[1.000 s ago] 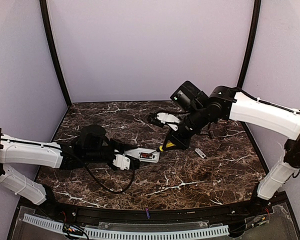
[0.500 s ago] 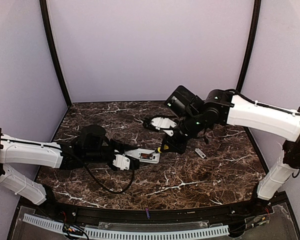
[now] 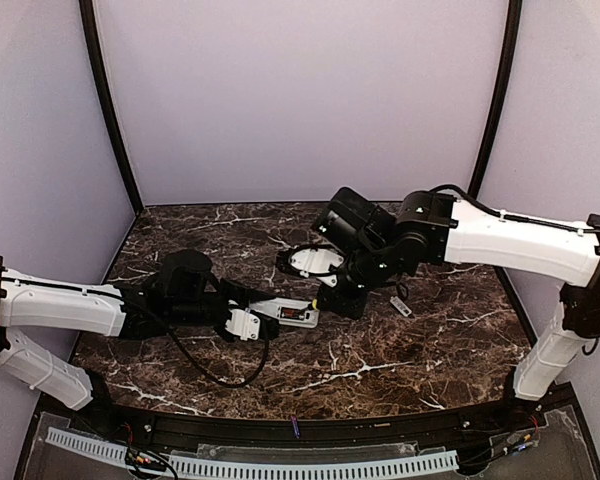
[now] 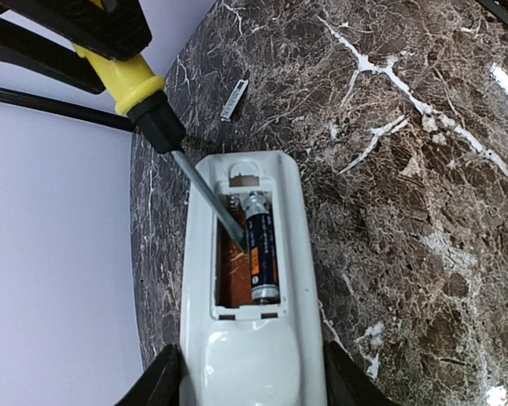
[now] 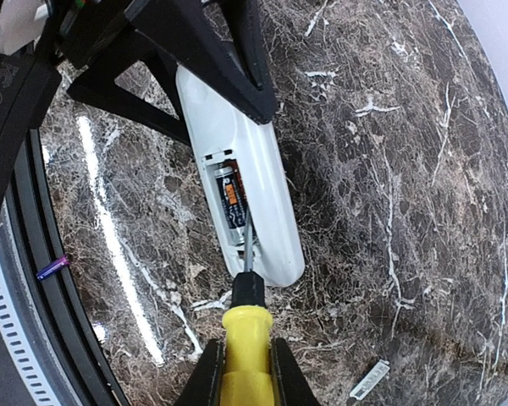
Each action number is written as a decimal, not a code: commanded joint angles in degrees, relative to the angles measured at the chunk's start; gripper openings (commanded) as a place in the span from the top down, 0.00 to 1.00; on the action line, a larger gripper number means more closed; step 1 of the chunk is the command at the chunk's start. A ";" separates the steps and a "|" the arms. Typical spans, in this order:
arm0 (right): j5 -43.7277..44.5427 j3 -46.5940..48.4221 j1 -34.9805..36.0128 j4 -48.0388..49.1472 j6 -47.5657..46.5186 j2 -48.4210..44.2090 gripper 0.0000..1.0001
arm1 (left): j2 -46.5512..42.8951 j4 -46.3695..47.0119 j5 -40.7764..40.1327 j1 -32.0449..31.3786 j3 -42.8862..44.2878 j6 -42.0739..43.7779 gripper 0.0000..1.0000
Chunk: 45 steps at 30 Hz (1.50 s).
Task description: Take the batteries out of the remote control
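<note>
The white remote control (image 3: 283,313) is held compartment-up above the marble table. My left gripper (image 4: 252,382) is shut on its near end, one finger on each side. One dark blue battery (image 4: 262,248) with an orange label lies in the right slot. The left slot shows only its bare reddish floor. My right gripper (image 5: 245,372) is shut on a yellow-handled screwdriver (image 5: 246,342). Its metal shaft (image 4: 216,201) reaches into the empty slot, right beside the battery (image 5: 229,203). No reddish battery is in view. In the top view the right gripper (image 3: 340,297) hovers at the remote's far end.
The small flat grey cover (image 3: 401,306) lies on the table right of the remote, and also shows in the left wrist view (image 4: 234,100) and the right wrist view (image 5: 368,379). A tiny purple object (image 3: 294,427) sits on the black front rail. Purple walls enclose the table.
My right arm has swung left and down, bringing the screwdriver from beside the remote's end into the open compartment. The left arm and the remote have stayed put.
</note>
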 commanded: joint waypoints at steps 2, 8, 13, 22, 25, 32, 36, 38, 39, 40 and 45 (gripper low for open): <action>6.42 1.88 2.21 -0.29 -0.54 2.22 1.00 | -1.36 -0.50 -0.21 -0.07 -0.24 -0.56 1.00; 7.16 1.77 2.54 -1.38 -0.57 2.84 1.00 | -1.39 -0.51 -0.66 -0.09 -0.32 -0.38 1.00; 3.02 1.30 2.35 -0.80 -1.81 2.97 1.00 | -1.44 -0.50 -0.78 -0.07 -0.45 0.36 1.00; -9.37 1.00 -1.17 0.14 -2.85 3.30 1.00 | -2.64 0.18 -0.84 -0.43 -1.59 2.49 1.00; -13.43 0.93 -2.76 0.20 -2.81 3.25 1.00 | -2.63 0.20 -1.47 -0.81 -1.79 3.44 1.00; -15.60 0.24 -4.42 0.28 -1.98 4.02 1.00 | -2.99 0.46 -1.85 -1.01 -2.08 3.74 1.00; -14.54 -0.05 -4.56 0.29 -1.38 3.98 1.00 | -3.05 0.40 -1.90 -1.12 -2.08 3.91 1.00; -13.05 0.08 -4.49 -0.34 -1.25 4.17 1.00 | -2.99 0.12 -1.95 -1.11 -2.08 3.92 1.00; -12.35 0.31 -4.49 -0.93 -1.23 4.28 1.00 | -2.95 0.03 -1.92 -1.07 -2.02 3.99 1.00; -11.46 0.57 -4.51 -1.43 -1.24 4.39 1.00 | -2.89 -0.19 -1.95 -1.11 -2.00 4.00 1.00; -8.56 1.62 -4.25 -3.07 -1.17 4.57 1.00 | -2.50 -0.71 -1.90 -1.07 -1.82 4.18 1.00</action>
